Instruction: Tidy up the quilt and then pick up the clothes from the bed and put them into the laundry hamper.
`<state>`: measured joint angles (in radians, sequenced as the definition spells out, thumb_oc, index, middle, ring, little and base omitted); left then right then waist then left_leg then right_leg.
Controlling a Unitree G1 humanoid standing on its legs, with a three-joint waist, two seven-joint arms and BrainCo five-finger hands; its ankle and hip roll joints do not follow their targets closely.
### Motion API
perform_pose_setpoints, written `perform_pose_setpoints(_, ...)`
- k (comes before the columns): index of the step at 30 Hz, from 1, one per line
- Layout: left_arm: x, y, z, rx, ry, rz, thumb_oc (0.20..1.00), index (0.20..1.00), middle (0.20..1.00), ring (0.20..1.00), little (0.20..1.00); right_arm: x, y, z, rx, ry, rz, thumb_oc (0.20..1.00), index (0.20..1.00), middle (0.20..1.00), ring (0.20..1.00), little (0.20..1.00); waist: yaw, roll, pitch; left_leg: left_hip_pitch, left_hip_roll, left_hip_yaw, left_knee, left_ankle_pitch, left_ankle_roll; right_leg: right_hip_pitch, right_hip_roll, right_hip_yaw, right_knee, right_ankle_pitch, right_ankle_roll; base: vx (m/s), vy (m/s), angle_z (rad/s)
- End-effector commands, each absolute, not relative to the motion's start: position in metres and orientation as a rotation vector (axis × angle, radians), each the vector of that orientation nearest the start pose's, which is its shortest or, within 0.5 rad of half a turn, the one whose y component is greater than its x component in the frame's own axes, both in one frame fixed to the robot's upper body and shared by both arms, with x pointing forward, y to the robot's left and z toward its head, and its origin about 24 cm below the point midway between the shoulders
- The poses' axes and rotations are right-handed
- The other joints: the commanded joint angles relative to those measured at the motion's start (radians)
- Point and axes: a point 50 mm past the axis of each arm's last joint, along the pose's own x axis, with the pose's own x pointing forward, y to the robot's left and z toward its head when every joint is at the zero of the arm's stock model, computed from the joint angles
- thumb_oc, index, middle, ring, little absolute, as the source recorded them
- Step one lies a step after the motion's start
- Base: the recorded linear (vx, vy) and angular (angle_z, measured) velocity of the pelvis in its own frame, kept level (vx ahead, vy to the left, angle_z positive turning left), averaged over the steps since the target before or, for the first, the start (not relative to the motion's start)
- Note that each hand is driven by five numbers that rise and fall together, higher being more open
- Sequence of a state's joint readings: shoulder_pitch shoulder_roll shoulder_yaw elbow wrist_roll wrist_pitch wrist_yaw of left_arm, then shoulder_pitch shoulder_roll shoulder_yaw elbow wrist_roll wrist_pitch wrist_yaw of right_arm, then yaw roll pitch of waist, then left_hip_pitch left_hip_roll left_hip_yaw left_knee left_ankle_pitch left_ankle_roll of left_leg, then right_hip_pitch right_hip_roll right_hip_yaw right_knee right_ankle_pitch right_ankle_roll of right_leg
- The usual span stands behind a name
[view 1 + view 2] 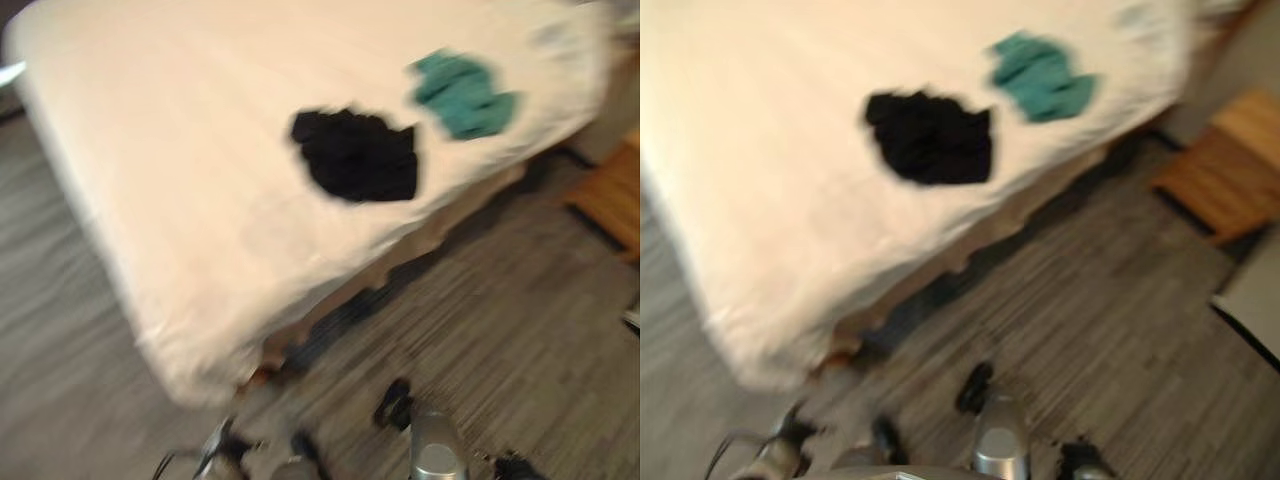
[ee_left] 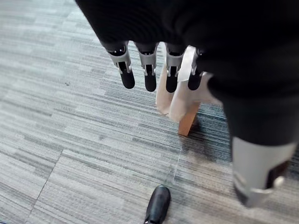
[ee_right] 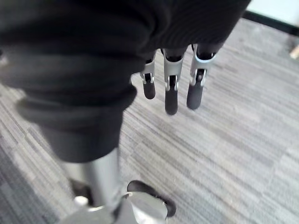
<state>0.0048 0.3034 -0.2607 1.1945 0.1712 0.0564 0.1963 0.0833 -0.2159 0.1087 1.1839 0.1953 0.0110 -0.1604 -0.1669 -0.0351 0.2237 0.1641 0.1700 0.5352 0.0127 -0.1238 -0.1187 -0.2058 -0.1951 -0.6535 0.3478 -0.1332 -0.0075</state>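
Across the upper left of the left eye view lay the bed under a smooth cream quilt (image 1: 200, 200). On it sat a crumpled black garment (image 1: 357, 155) at centre, with a bunched teal garment (image 1: 462, 93) just beside it toward the upper right, apart. Grey striped carpet (image 1: 500, 330) filled the lower right. Left hand (image 2: 149, 60) hung with straight fingers holding nothing; right hand (image 3: 175, 79) likewise, fingers relaxed over carpet.
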Motion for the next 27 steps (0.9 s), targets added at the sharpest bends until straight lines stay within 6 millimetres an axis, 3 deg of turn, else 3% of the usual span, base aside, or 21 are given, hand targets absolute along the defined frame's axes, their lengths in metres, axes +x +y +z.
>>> perform_pose_setpoints(1,0.148,0.243,-0.138,0.705,0.998,0.018,1.000,1.000,1.000,1.000,1.000,0.124,-0.245,-0.145,-0.422,1.069,-0.127,1.000,1.000,1.000,1.000,1.000,0.087,-0.032,0.070,-0.155,-0.005,-0.283,0.547,0.063,0.004,0.111,0.132,0.193,-0.266,0.013,0.025,0.26,-0.189,-2.28)
perform_pose_setpoints(2,0.153,0.242,-0.136,0.699,0.975,0.019,1.000,1.000,1.000,1.000,1.000,0.134,-0.243,-0.142,-0.458,1.035,-0.094,1.000,1.000,1.000,1.000,1.000,0.108,-0.046,0.076,-0.214,-0.037,-0.349,0.638,0.043,0.014,0.132,0.144,0.232,-0.297,0.011,0.018,0.15,-0.040,-3.14)
perform_pose_setpoints(3,0.157,0.239,-0.135,0.695,0.956,0.023,1.000,1.000,1.000,1.000,1.000,0.146,-0.239,-0.138,-0.503,0.993,-0.050,1.000,1.000,1.000,1.000,1.000,0.124,-0.071,0.089,-0.291,-0.105,-0.415,0.675,0.029,0.041,0.134,0.132,0.281,-0.313,0.028,0.017,0.13,0.113,-2.47)
perform_pose_setpoints(4,0.159,0.236,-0.134,0.690,0.943,0.025,1.000,1.000,1.000,1.000,1.000,0.156,-0.233,-0.135,-0.540,0.953,-0.009,1.000,1.000,1.000,1.000,1.000,0.142,-0.073,0.096,-0.339,-0.142,-0.479,0.666,0.002,0.050,0.136,0.141,0.337,-0.315,0.027,0.029,0.16,0.190,-2.07)
perform_pose_setpoints(6,0.165,0.229,-0.133,0.679,0.915,0.030,1.000,1.000,1.000,1.000,1.000,0.171,-0.225,-0.128,-0.586,0.889,0.040,1.000,1.000,1.000,1.000,1.000,0.161,-0.077,0.103,-0.396,-0.148,-0.549,0.583,-0.035,0.061,0.159,0.138,0.421,-0.336,0.021,0.062,0.29,0.231,-2.01)
perform_pose_setpoints(7,0.169,0.222,-0.132,0.678,0.893,0.013,1.000,1.000,1.000,1.000,1.000,0.177,-0.223,-0.126,-0.596,0.867,0.047,1.000,1.000,1.000,1.000,1.000,0.168,-0.067,0.100,-0.395,-0.130,-0.562,0.466,-0.053,0.064,0.175,0.139,0.456,-0.353,0.021,0.077,0.37,0.309,-1.99)
perform_pose_setpoints(9,0.180,0.214,-0.128,0.679,0.839,-0.009,1.000,1.000,1.000,1.000,1.000,0.186,-0.219,-0.122,-0.610,0.828,0.062,1.000,1.000,1.000,1.000,1.000,0.201,-0.049,0.095,-0.381,-0.142,-0.676,0.187,0.056,0.045,0.217,0.154,0.543,-0.386,0.018,0.092,0.40,0.312,-1.43)
perform_pose_setpoints(10,0.182,0.213,-0.127,0.699,0.835,-0.021,1.000,1.000,1.000,1.000,1.000,0.184,-0.223,-0.122,-0.622,0.834,0.048,1.000,1.000,1.000,1.000,1.000,0.205,-0.037,0.094,-0.401,-0.134,-0.697,0.136,0.104,0.038,0.232,0.154,0.556,-0.382,0.008,0.091,0.38,0.248,-2.05)
perform_pose_setpoints(12,0.186,0.211,-0.126,0.709,0.822,-0.044,1.000,1.000,1.000,1.000,1.000,0.177,-0.221,-0.126,-0.612,0.852,0.060,1.000,1.000,1.000,1.000,1.000,0.199,-0.030,0.080,-0.358,-0.152,-0.729,0.112,0.077,0.053,0.229,0.160,0.592,-0.292,-0.032,0.091,0.43,0.289,-1.86)
perform_pose_setpoints(13,0.186,0.210,-0.126,0.710,0.824,-0.052,1.000,1.000,1.000,1.000,1.000,0.173,-0.219,-0.129,-0.604,0.869,0.062,1.000,1.000,1.000,1.000,1.000,0.201,-0.034,0.080,-0.333,-0.174,-0.721,0.117,0.059,0.073,0.222,0.155,0.594,-0.201,-0.055,0.101,0.45,0.356,-0.76)
perform_pose_setpoints(14,0.185,0.209,-0.127,0.719,0.826,-0.058,1.000,1.000,1.000,1.000,1.000,0.170,-0.219,-0.131,-0.596,0.886,0.051,1.000,1.000,1.000,1.000,1.000,0.200,-0.039,0.082,-0.313,-0.187,-0.699,0.117,0.047,0.088,0.184,0.135,0.581,-0.085,-0.040,0.129,0.39,0.332,-0.55)
perform_pose_setpoints(15,0.184,0.210,-0.127,0.729,0.833,-0.056,1.000,1.000,1.000,1.000,1.000,0.170,-0.221,-0.131,-0.593,0.899,0.033,1.000,1.000,1.000,1.000,1.000,0.194,-0.043,0.092,-0.291,-0.187,-0.662,0.116,0.036,0.100,0.138,0.090,0.544,0.030,0.031,0.162,0.39,0.286,-0.85)
perform_pose_setpoints(16,0.184,0.212,-0.127,0.750,0.833,-0.061,1.000,1.000,1.000,1.000,1.000,0.169,-0.224,-0.131,-0.569,0.910,-0.012,1.000,1.000,1.000,1.000,1.000,0.182,-0.038,0.099,-0.258,-0.182,-0.638,0.104,0.030,0.107,0.091,0.055,0.506,0.121,0.080,0.171,0.35,0.270,-1.02)
perform_pose_setpoints(18,0.185,0.215,-0.126,0.778,0.829,-0.065,1.000,1.000,1.000,1.000,1.000,0.169,-0.226,-0.130,-0.505,0.902,-0.088,1.000,1.000,1.000,1.000,1.000,0.151,-0.018,0.112,-0.187,-0.163,-0.613,0.054,0.017,0.115,0.002,0.039,0.454,0.215,0.098,0.166,0.39,0.250,-0.88)
perform_pose_setpoints(19,0.187,0.215,-0.125,0.790,0.819,-0.069,1.000,1.000,1.000,1.000,1.000,0.167,-0.227,-0.132,-0.470,0.914,-0.121,1.000,1.000,1.000,1.000,1.000,0.134,-0.013,0.120,-0.152,-0.161,-0.612,0.032,0.004,0.114,-0.044,0.049,0.433,0.190,0.084,0.158,0.45,0.164,-0.36)
perform_pose_setpoints(21,0.187,0.216,-0.125,0.819,0.820,-0.092,1.000,1.000,1.000,1.000,1.000,0.164,-0.228,-0.133,-0.428,0.920,-0.157,1.000,1.000,1.000,1.000,1.000,0.103,-0.010,0.124,-0.093,-0.167,-0.611,-0.011,-0.024,0.109,-0.092,0.069,0.380,0.021,0.084,0.155,0.51,0.065,-0.17)
perform_pose_setpoints(23,0.173,0.223,-0.132,0.882,0.880,-0.139,1.000,1.000,1.000,1.000,1.000,0.157,-0.230,-0.135,-0.401,0.942,-0.180,1.000,1.000,1.000,1.000,1.000,0.059,-0.010,0.102,0.010,-0.180,-0.609,-0.058,-0.085,0.087,-0.133,0.073,0.309,-0.305,0.137,0.175,0.77,-0.024,0.16)
perform_pose_setpoints(25,0.168,0.225,-0.135,0.889,0.906,-0.143,1.000,1.000,1.000,1.000,1.000,0.158,-0.230,-0.135,-0.400,0.938,-0.183,1.000,1.000,1.000,1.000,1.000,0.045,0.012,0.101,0.053,-0.161,-0.603,-0.058,-0.122,0.080,-0.137,0.089,0.318,-0.353,0.145,0.182,0.49,-0.003,0.45)
perform_pose_setpoints(26,0.168,0.225,-0.135,0.889,0.905,-0.143,1.000,1.000,1.000,1.000,1.000,0.158,-0.230,-0.135,-0.400,0.938,-0.183,1.000,1.000,1.000,1.000,1.000,0.043,0.010,0.100,0.051,-0.163,-0.605,-0.058,-0.120,0.080,-0.138,0.087,0.318,-0.355,0.147,0.182,0.71,0.016,0.57)
perform_pose_setpoints(27,0.159,0.224,-0.140,0.856,0.941,-0.131,1.000,1.000,1.000,1.000,1.000,0.150,-0.232,-0.137,-0.411,0.959,-0.178,1.000,1.000,1.000,1.000,1.000,0.036,0.017,0.084,0.071,-0.179,-0.615,0.006,-0.163,0.079,-0.117,0.090,0.320,-0.379,0.165,0.171,0.77,0.038,0.54)
